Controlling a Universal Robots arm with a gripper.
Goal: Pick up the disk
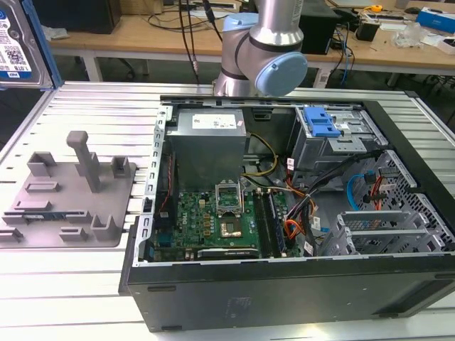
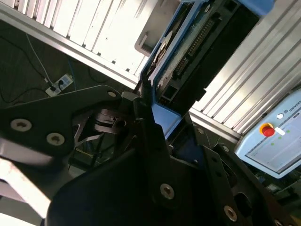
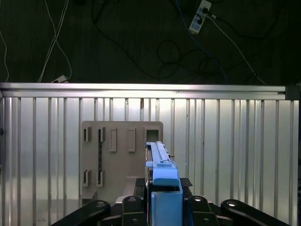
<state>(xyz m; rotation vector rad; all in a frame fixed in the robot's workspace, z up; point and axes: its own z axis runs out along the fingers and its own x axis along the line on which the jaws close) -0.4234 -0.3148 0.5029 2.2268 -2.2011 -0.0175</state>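
Note:
The disk [image 1: 15, 44] hangs high at the exterior view's far left, showing its white-and-blue label and blue frame. In the first wrist view the disk [image 3: 162, 162] stands edge-on, and my gripper [image 3: 163, 190] is shut on its blue frame, well above the grey fixture [image 3: 122, 160]. The second wrist view shows the disk [image 2: 188, 56] from its connector edge, with the gripper [image 2: 155, 110] clamped on the blue frame's end. The arm's elbow joint [image 1: 259, 53] rises behind the computer case.
An open computer case [image 1: 398, 284] lies on the slatted aluminium table [image 1: 71, 284], with the grey fixture [image 1: 71, 188] to its left in the exterior view. A teach pendant [image 2: 277, 136] lies off the table edge. Cables and a power strip [image 3: 200, 14] are on the floor.

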